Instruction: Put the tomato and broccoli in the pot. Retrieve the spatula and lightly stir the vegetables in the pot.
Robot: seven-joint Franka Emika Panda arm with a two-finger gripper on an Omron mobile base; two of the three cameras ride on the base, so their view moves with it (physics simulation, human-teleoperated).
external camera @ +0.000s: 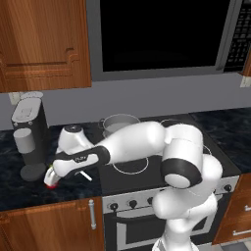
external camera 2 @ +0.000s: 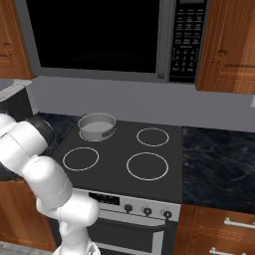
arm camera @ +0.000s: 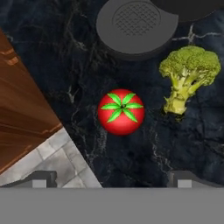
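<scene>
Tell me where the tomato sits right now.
In the hand view, the tomato lies on the dark counter, apart from the broccoli beside it.

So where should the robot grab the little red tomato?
Probably around the tomato's round middle, coming straight down from above. Its green top faces the hand camera, it lies clear of the broccoli, and the open gripper's fingers stand on either side.

Counter [arm camera: 65, 52] around tomato [arm camera: 121, 112] clear; broccoli [arm camera: 189, 75] beside.
</scene>
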